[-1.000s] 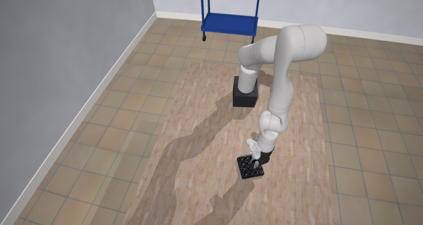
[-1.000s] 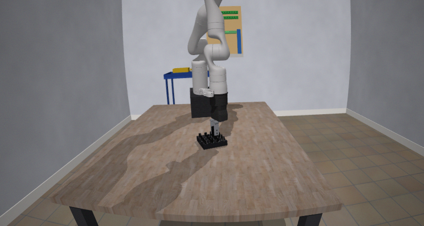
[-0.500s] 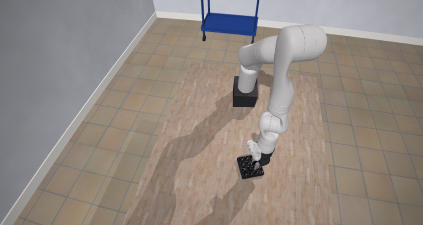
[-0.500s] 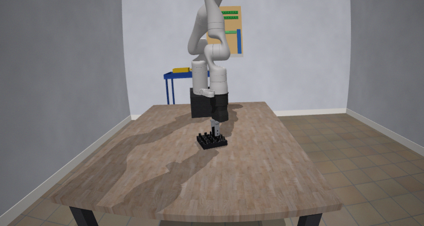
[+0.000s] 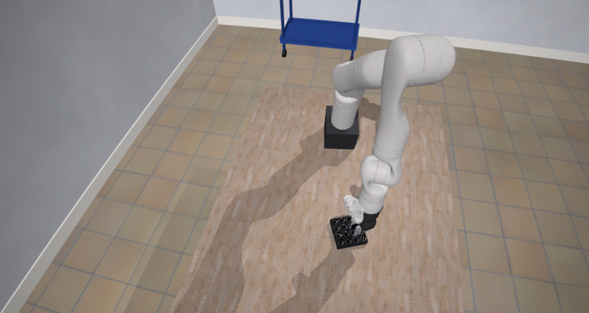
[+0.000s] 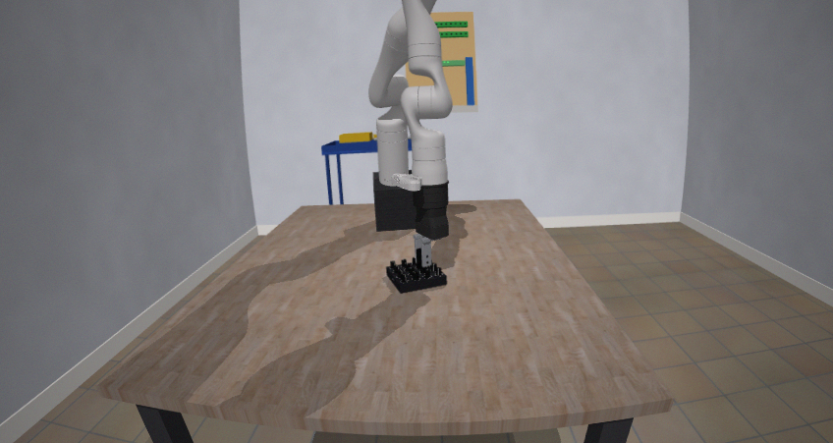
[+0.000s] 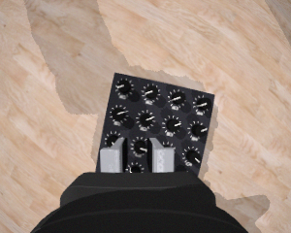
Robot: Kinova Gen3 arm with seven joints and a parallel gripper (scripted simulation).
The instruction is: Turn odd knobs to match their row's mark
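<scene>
The black knob box [image 5: 348, 232] stands on the wooden table; it also shows in the exterior view [image 6: 416, 276] and the wrist view [image 7: 160, 126]. Its knobs are black with white lines. My gripper [image 7: 137, 149] points straight down over the box's near edge in the wrist view. Its two grey fingers stand partly open on either side of one knob [image 7: 141, 148], in the second column from the left. Small gaps show on both sides of that knob. The box's nearest row is mostly hidden by the gripper body. The printed names are too small to read. The gripper also shows in the top and exterior views [image 5: 355, 228] [image 6: 426, 257].
The arm's black base block [image 5: 341, 133] stands on the table behind the box. A blue cart [image 5: 319, 33] stands on the floor beyond the table's far end. The table's right edge lies a short way from the box.
</scene>
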